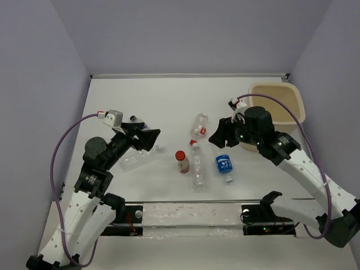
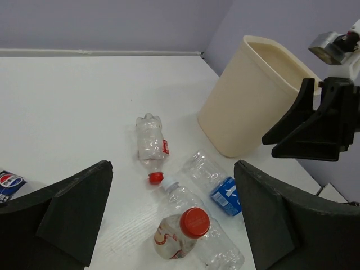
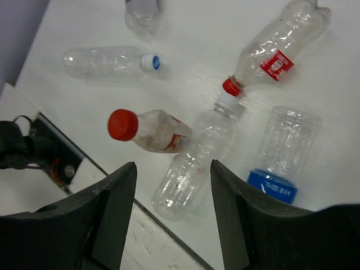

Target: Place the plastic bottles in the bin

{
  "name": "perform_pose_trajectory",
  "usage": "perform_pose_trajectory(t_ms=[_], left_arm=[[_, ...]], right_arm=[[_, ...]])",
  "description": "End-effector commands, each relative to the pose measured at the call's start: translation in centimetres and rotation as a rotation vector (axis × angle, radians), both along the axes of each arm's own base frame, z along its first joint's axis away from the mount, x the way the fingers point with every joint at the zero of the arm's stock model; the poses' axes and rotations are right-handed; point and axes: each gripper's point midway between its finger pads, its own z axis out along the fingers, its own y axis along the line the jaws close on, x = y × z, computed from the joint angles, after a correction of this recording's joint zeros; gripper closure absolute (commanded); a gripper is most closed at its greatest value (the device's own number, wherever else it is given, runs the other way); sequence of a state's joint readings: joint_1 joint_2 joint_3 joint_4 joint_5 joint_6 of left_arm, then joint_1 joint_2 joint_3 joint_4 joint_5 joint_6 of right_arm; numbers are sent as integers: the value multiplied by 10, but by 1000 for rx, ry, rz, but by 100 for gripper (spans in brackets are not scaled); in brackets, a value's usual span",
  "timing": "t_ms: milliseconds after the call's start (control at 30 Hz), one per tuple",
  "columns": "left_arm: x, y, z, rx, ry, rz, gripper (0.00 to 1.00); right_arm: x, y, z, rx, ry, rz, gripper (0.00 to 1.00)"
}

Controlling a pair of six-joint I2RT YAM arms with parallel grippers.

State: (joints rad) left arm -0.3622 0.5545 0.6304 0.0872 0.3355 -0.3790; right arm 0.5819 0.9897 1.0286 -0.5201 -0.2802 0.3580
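Several clear plastic bottles lie mid-table. A red-capped bottle (image 1: 181,161) stands upright beside a white-capped clear bottle (image 1: 198,167). A red-white labelled bottle (image 1: 199,126) lies behind them and a blue-labelled bottle (image 1: 224,164) to their right. Two more bottles (image 1: 135,160) lie under my left gripper (image 1: 147,138), which is open and empty. My right gripper (image 1: 218,135) is open and empty above the blue-labelled bottle, left of the cream bin (image 1: 281,104). The right wrist view shows the red-capped bottle (image 3: 149,129) and the white-capped bottle (image 3: 197,149) just beyond the open right gripper (image 3: 173,169). The left gripper (image 2: 171,185) frames the red-capped bottle (image 2: 194,223).
The bin (image 2: 247,107) stands at the far right near the wall. A blue-capped clear bottle (image 3: 109,62) lies at the left. A Pepsi label (image 2: 8,181) shows beside the left finger. A clear strip (image 1: 191,216) runs along the table's near edge between the arm bases.
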Motion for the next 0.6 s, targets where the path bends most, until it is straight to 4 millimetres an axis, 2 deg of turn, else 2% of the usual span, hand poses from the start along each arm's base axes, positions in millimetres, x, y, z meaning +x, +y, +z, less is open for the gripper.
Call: perform_pose_trajectory(t_ms=[0, 67, 133, 167, 233, 300, 367, 567], left_arm=[[-2, 4, 26, -10, -68, 13, 1], [-1, 6, 24, -6, -62, 27, 1], [-1, 7, 24, -5, -63, 29, 1], [-3, 6, 25, -5, -66, 24, 1], [-5, 6, 27, -5, -73, 20, 1], [-5, 7, 26, -4, -74, 21, 1], [-6, 7, 27, -4, -76, 23, 1], [-8, 7, 28, -1, -83, 25, 1]], right_arm=[[25, -14, -15, -189, -59, -133, 33], [40, -19, -35, -288, -39, -190, 30], [52, -28, -46, -374, -38, -250, 26], [56, -31, -64, -443, -1, -258, 25], [64, -38, -76, -515, 8, -292, 22], [69, -38, -97, -574, 48, -290, 20], [75, -42, -109, -621, 60, -315, 18], [82, -36, -161, -726, 143, -274, 16]])
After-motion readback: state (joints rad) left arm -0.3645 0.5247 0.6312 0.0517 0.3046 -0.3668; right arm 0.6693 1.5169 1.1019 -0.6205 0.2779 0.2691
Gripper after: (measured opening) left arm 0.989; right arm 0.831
